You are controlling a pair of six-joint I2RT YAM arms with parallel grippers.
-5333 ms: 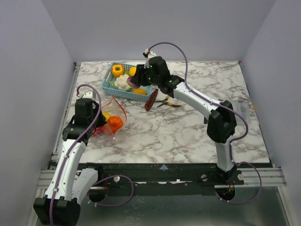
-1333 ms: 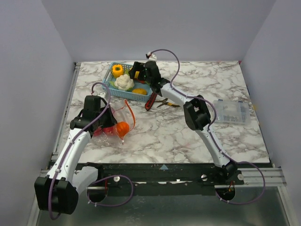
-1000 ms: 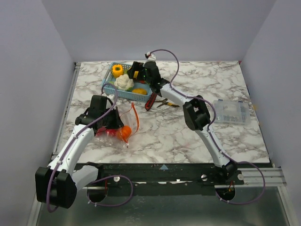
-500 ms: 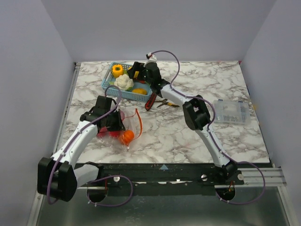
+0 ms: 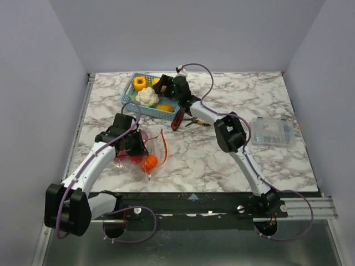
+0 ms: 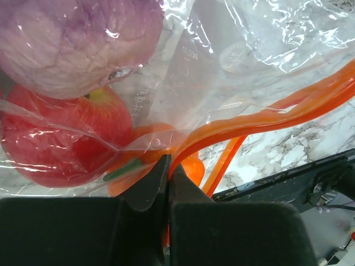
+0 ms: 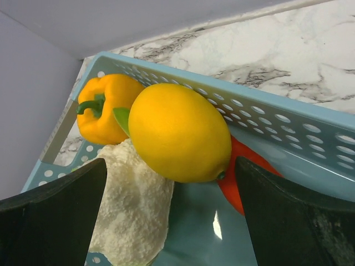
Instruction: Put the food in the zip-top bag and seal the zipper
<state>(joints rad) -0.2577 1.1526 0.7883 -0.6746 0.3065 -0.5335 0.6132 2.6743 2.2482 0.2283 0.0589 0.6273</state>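
Observation:
The zip-top bag [image 5: 135, 155] lies crinkled on the marble at the left, with a purple food [image 6: 77, 39], a red apple [image 6: 61, 138] and an orange piece [image 6: 191, 166] inside. My left gripper [image 6: 168, 163] is shut on the orange zipper [image 6: 266, 119] strip at the bag's mouth; the top view shows this gripper [image 5: 133, 141] over the middle of the bag. My right gripper [image 7: 171, 166] is open inside the blue basket [image 7: 277, 111], with a yellow lemon [image 7: 177, 133] between its fingers, apart from both. A yellow pepper [image 7: 105, 108], a white cauliflower [image 7: 133, 210] and a red piece [image 7: 238, 172] lie around it.
The blue basket [image 5: 128, 100] stands at the back of the table. A red tool and yellow-handled pliers [image 5: 178, 117] lie just right of it. A clear plastic box [image 5: 272, 132] sits at the right. Grey walls close in the table on three sides.
My left gripper has dragged the bag's mouth to the right and toward the near edge, and the food inside shifted with it. The right gripper has opened and is now in the basket.

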